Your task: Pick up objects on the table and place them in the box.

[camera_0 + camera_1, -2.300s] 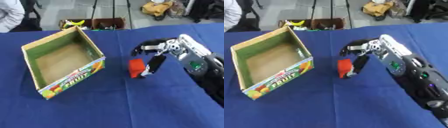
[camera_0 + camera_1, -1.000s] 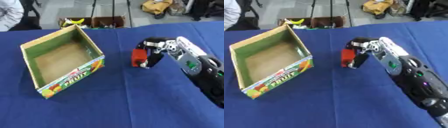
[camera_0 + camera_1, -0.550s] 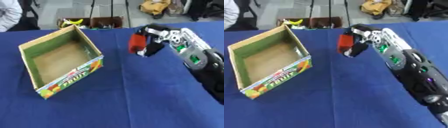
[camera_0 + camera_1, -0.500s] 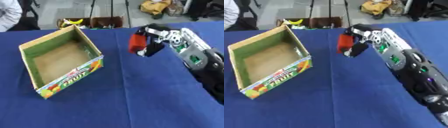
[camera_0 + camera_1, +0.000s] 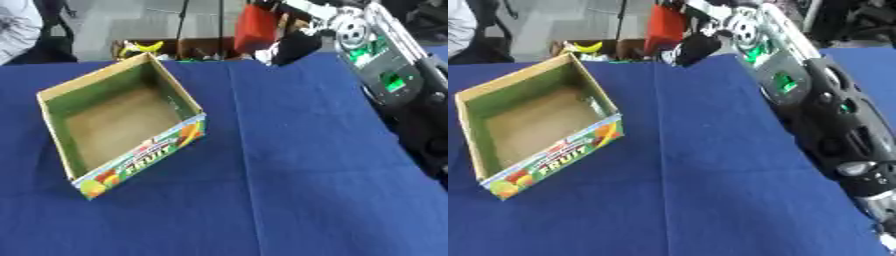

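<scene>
My right hand [image 5: 296, 41] is raised high over the far edge of the table, its fingers curled round a red block-shaped object [image 5: 256, 22]. The hand and the red object [image 5: 663, 22] hang to the right of the cardboard fruit box [image 5: 122, 125], beyond its far right corner. The box stands open at the left of the blue table, with a bare brown floor and green inner walls; nothing shows inside it. My left hand shows in neither view.
The blue tablecloth [image 5: 289, 165] covers the whole work area. Behind the table's far edge stands a dark crate with a yellow thing [image 5: 143, 47] in it. A person's pale sleeve [image 5: 16, 27] shows at the far left corner.
My right hand has lifted the red object from the table and carried it up and leftwards, toward the far edge near the box. The box has not moved.
</scene>
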Controlling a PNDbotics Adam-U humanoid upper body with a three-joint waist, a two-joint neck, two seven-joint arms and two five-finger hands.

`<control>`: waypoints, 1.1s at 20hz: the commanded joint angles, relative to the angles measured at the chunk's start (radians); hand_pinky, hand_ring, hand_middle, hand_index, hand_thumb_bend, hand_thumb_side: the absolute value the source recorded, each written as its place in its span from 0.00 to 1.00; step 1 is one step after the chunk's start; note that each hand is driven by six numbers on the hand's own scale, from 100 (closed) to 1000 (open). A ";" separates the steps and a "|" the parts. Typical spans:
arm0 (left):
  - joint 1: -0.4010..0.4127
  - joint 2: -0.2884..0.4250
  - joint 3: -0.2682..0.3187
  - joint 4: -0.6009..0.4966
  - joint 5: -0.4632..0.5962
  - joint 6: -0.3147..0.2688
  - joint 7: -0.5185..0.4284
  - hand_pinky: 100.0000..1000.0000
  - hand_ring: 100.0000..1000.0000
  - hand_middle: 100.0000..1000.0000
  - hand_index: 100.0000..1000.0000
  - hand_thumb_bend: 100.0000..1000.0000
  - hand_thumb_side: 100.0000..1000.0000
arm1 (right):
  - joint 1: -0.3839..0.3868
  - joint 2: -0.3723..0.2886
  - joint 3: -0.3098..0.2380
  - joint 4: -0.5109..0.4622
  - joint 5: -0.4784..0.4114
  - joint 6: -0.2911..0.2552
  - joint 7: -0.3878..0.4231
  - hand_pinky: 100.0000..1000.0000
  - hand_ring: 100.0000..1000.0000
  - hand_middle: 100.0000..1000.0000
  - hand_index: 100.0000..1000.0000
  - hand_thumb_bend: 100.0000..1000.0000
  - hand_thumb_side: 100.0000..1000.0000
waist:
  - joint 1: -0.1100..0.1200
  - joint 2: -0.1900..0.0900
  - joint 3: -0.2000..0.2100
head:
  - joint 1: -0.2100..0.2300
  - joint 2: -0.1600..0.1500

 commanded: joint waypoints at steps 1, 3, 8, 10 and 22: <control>-0.022 -0.011 -0.001 -0.020 -0.005 -0.012 -0.001 0.72 0.86 0.84 1.00 0.00 1.00 | -0.052 0.021 -0.004 0.003 0.009 0.000 -0.014 0.52 0.64 0.36 0.34 0.00 0.13 | -0.003 -0.020 0.007 | -0.014 -0.010; -0.027 -0.022 -0.004 -0.020 -0.013 -0.018 -0.002 0.72 0.86 0.84 1.00 0.00 1.00 | -0.073 0.042 -0.003 0.016 0.009 0.002 -0.025 0.51 0.64 0.36 0.34 0.00 0.13 | -0.006 -0.018 0.014 | -0.024 -0.011; -0.044 -0.050 -0.013 -0.020 -0.052 -0.040 -0.008 0.72 0.86 0.84 1.00 0.00 1.00 | -0.119 0.096 0.003 0.074 0.023 0.006 -0.054 0.51 0.64 0.35 0.34 0.00 0.13 | -0.014 -0.009 0.036 | -0.051 -0.015; -0.051 -0.061 -0.017 -0.020 -0.064 -0.050 -0.005 0.72 0.86 0.84 1.00 0.00 1.00 | -0.136 0.120 0.005 0.101 0.030 0.005 -0.067 0.51 0.64 0.35 0.34 0.00 0.12 | -0.018 -0.004 0.044 | -0.060 -0.018; -0.096 -0.092 -0.034 -0.020 -0.074 -0.101 0.015 0.71 0.85 0.84 0.99 0.00 1.00 | -0.194 0.256 0.007 0.225 0.083 0.004 -0.172 0.51 0.64 0.35 0.34 0.00 0.11 | -0.036 0.027 0.100 | -0.115 -0.047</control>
